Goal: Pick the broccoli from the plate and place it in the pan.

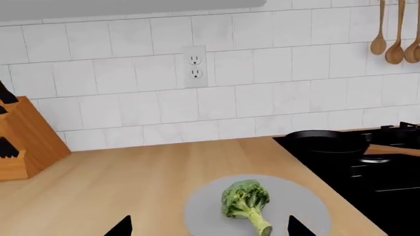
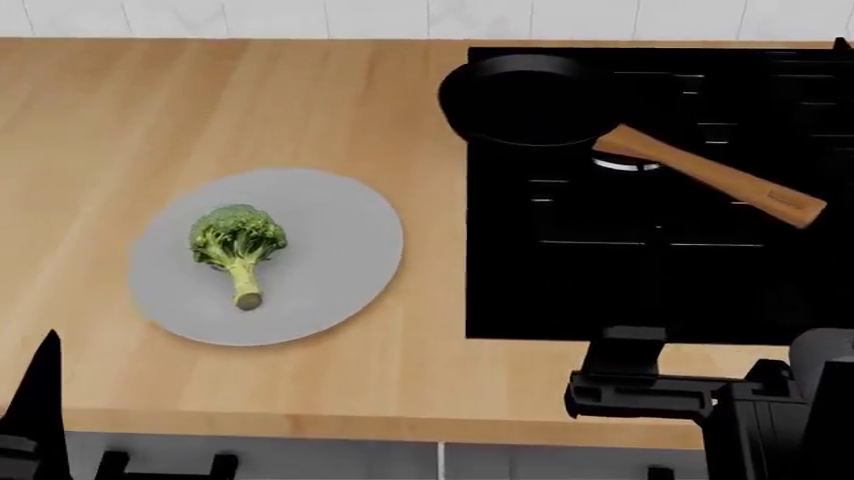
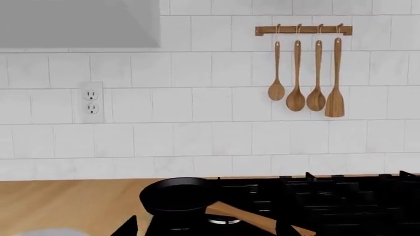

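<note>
The broccoli (image 2: pixel 236 243) lies on its side on the light-grey plate (image 2: pixel 327 250), stalk toward the counter's front edge; the left wrist view shows the broccoli (image 1: pixel 246 201) on the plate (image 1: pixel 302 201) too. The black pan (image 2: pixel 527 100) rests on the stove with its wooden handle (image 2: pixel 721 180) pointing right and forward, also seen as the pan (image 3: pixel 177 196) in the right wrist view. My left gripper (image 1: pixel 210 231) is open, held back from the plate with its fingertips (image 1: pixel 121 227) wide apart. My right gripper (image 3: pixel 206 231) is open too, facing the pan from a distance.
A black stovetop (image 2: pixel 654 270) fills the right of the counter. A wooden knife block (image 1: pixel 23 140) stands at the far left by the tiled wall. Wooden spoons (image 3: pixel 305 93) hang on a wall rail above the stove. A wall outlet (image 1: pixel 195 66) sits behind the plate.
</note>
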{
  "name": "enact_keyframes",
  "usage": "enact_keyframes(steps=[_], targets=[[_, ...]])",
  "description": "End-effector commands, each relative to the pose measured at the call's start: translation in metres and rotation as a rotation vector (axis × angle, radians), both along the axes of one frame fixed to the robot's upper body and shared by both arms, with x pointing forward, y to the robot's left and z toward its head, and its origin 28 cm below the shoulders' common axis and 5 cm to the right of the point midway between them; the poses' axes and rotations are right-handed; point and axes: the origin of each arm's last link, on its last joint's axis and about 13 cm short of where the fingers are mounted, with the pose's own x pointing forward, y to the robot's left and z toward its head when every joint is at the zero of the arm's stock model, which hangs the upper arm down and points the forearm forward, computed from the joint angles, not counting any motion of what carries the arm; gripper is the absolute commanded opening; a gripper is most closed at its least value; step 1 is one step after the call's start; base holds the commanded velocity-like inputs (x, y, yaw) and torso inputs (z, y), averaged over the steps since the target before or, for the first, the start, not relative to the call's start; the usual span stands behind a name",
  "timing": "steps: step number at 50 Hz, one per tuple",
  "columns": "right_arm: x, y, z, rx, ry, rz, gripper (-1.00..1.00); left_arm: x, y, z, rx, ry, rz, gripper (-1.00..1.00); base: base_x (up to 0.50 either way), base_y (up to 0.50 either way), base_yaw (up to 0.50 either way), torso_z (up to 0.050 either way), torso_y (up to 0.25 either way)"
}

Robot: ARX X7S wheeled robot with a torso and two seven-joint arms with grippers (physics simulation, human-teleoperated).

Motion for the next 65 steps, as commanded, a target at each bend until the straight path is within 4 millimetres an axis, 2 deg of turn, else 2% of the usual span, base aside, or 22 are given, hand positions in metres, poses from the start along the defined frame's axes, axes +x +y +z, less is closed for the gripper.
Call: enact_keyframes(steps=[1,11,29,32,37,39,65], targets=[[-0.001,0.000,0.001,-0.010,-0.004,0.005,1.00,0.000,0.000,0.000,-0.004,-0.001,-0.005,1.00,0.00,0.50,0.00,0.000,0.000],[-0.002,0.000,0.001,-0.012,0.001,0.006,1.00,0.001,-0.002,-0.003,-0.006,0.009,-0.010,1.00,0.00,0.50,0.00,0.000,0.000],[0.001,0.003,0.010,-0.030,-0.011,0.040,1.00,0.002,-0.001,0.005,0.006,-0.013,-0.004,1.00,0.00,0.50,0.00,0.000,0.000],[0.004,0.003,0.019,-0.028,0.041,0.097,1.00,0.003,0.003,0.017,0.027,-0.044,0.015,1.00,0.00,0.00,0.00,0.000,0.000],[0.013,0.000,0.056,-0.041,-0.003,0.174,1.00,0.005,0.014,0.045,0.089,-0.098,0.062,1.00,0.00,0.00,0.00,0.000,0.000],[0.010,0.001,0.066,-0.007,-0.040,0.221,1.00,0.004,0.010,0.044,0.074,-0.100,0.049,1.00,0.25,0.00,0.00,0.000,0.000],[0.011,0.008,0.060,-0.055,-0.029,0.257,1.00,0.002,0.008,0.042,0.060,-0.078,0.020,1.00,0.50,0.00,0.00,0.000,0.000]])
